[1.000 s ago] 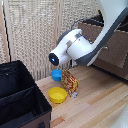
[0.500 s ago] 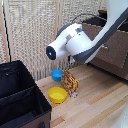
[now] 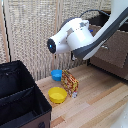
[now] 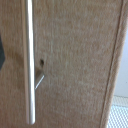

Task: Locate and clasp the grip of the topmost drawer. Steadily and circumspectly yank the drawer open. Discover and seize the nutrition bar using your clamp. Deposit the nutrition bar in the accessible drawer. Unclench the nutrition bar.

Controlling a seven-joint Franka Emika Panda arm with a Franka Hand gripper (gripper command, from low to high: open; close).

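Black fabric box (image 3: 20, 97) nearest, at the exterior view's left. Behind it on the wood floor (image 3: 95, 107): yellow bowl (image 3: 57, 94), nutrition bar (image 3: 70, 82) standing upright just beside it, blue bowl (image 3: 57, 75) behind. White arm (image 3: 75, 37) reaches toward the dresser (image 3: 112, 50). Gripper hidden, can't tell its state. Wrist view: brown drawer front (image 4: 75, 55), metal handle (image 4: 30, 60) close.

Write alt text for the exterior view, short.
A bulky white robot arm reaches toward a dark brown wooden dresser at the exterior view's right. On the light wooden floor an orange-red and yellow packet stands to the right of a blue bowl and a yellow bowl, beside a black fabric box.
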